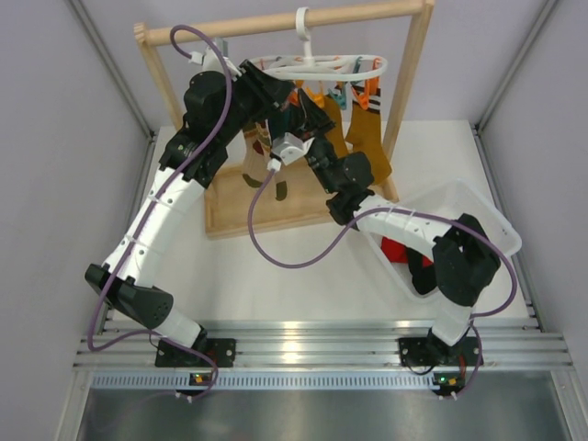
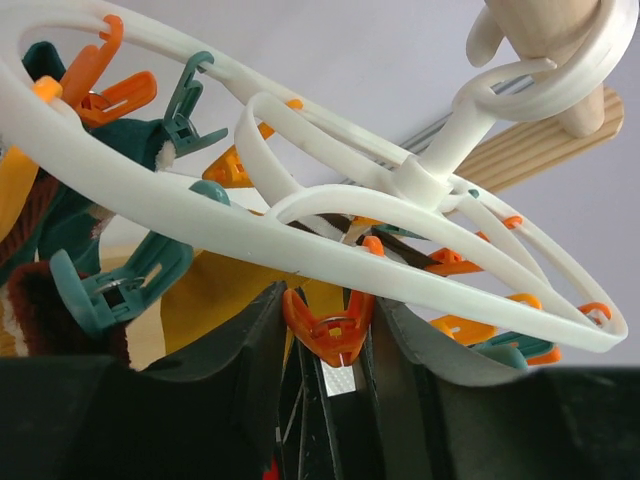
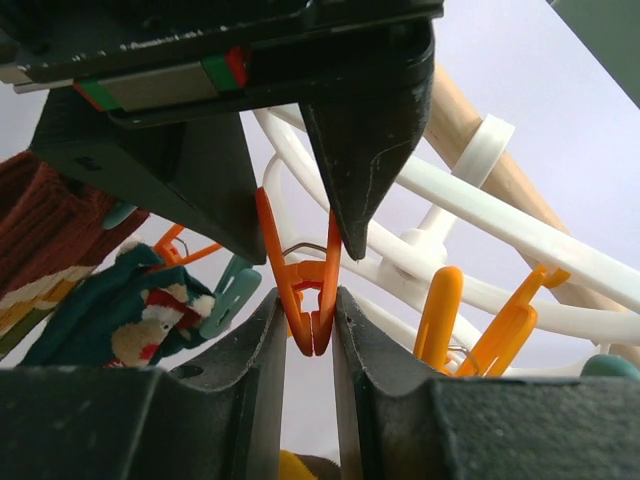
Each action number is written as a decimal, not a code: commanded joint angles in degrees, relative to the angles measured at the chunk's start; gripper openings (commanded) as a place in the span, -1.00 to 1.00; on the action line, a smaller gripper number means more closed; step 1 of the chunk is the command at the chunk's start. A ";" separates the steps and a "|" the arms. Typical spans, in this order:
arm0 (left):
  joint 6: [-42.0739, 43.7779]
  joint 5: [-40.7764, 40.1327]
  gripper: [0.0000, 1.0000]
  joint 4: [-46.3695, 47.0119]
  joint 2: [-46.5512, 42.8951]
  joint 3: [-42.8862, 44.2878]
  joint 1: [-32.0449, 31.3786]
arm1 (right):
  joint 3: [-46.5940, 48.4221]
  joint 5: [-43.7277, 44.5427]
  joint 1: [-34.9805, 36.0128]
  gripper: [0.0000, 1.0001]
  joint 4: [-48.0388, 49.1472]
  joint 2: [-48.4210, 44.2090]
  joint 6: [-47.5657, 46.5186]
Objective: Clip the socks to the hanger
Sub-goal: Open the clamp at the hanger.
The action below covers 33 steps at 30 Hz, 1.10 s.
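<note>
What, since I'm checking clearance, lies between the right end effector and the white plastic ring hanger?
An orange plastic clip on the white plastic hanger: its tip inside the right end effector, the left end effector flanking its handles. Shown in right wrist view.

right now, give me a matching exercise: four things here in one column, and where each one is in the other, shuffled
1 hanger hook
2 red sock
3 orange clip
4 mustard socks

A in the white bin
B inside the right pincer
C over the wooden bar
D hanging under the hanger ring

Pairs: 1-C, 2-A, 3-B, 4-D
</note>
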 commanded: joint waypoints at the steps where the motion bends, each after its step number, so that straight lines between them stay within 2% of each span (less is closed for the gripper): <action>1: -1.08 -3.57 -0.17 6.13 -0.75 1.67 0.40 | -0.09 1.03 0.91 -1.00 4.43 -3.38 0.04; 4: -0.55 -3.13 -0.42 6.39 -0.83 1.24 0.40 | -0.79 1.12 0.91 -1.00 3.37 -4.00 0.57; 5: -0.46 -3.12 -0.56 6.48 -1.01 1.15 0.40 | -0.96 1.29 1.00 -0.95 2.67 -4.18 0.74; 6: -0.37 -2.86 -0.66 6.49 -1.19 0.63 0.48 | -1.40 1.38 0.91 -0.84 2.06 -4.35 1.27; 7: -0.03 -2.69 -0.75 6.83 -1.28 0.45 0.48 | -1.67 1.64 1.00 -0.57 1.53 -5.05 1.79; 8: 0.15 -2.51 -0.89 7.01 -1.54 -0.16 0.48 | -1.84 2.77 1.00 -0.47 -0.56 -5.32 3.19; 9: 0.50 -2.51 -0.96 7.19 -1.80 -0.34 0.57 | -2.28 3.22 1.00 -0.22 -2.15 -6.45 3.81; 11: 0.94 -2.33 -1.00 7.10 -1.98 -0.78 0.66 | -3.16 4.89 0.74 -0.03 -6.10 -7.69 6.53; 12: 1.47 -2.07 -1.00 7.19 -1.98 -1.05 0.66 | -4.47 5.16 0.65 0.17 -7.86 -9.17 7.15; 13: 1.65 -1.90 -1.00 7.36 -2.24 -1.31 0.57 | -5.35 5.42 0.65 0.27 -9.01 -9.97 8.03; 15: 1.91 -1.55 -1.00 7.98 -2.77 -2.45 0.75 | -9.03 5.16 0.30 0.44 -12.17 -13.21 9.79; 17: 2.26 -0.15 -1.00 9.64 -3.47 -3.94 1.10 | -12.02 3.76 0.13 0.52 -16.03 -15.59 13.28; 19: 2.53 1.17 -1.00 10.79 -4.17 -4.91 1.27 | -13.00 0.09 -0.23 0.52 -25.60 -19.63 16.81; 20: 2.61 1.53 -1.00 12.36 -4.44 -6.05 1.36 | -12.92 -1.85 -1.27 0.52 -29.55 -20.86 21.53; 21: 2.61 1.79 -1.00 13.16 -4.70 -6.67 1.36 | -12.13 -3.70 -1.89 0.53 -37.16 -22.79 24.79; 25: 1.92 3.38 -1.00 17.54 -6.37 -10.00 1.71 | -6.34 -21.77 -7.69 0.43 -51.09 -24.31 43.68; 26: 1.56 4.77 -1.00 19.65 -6.72 -12.19 2.06 | -5.20 -24.78 -10.31 0.40 -51.82 -23.96 51.55; 29: 0.51 6.45 -1.00 22.65 -7.08 -13.44 2.33 | -1.42 -32.88 -12.96 0.29 -48.23 -22.64 62.14; 33: -0.55 7.24 -1.00 22.92 -6.73 -13.18 2.33 | 5.00 -38.86 -13.15 0.07 -46.38 -18.52 70.60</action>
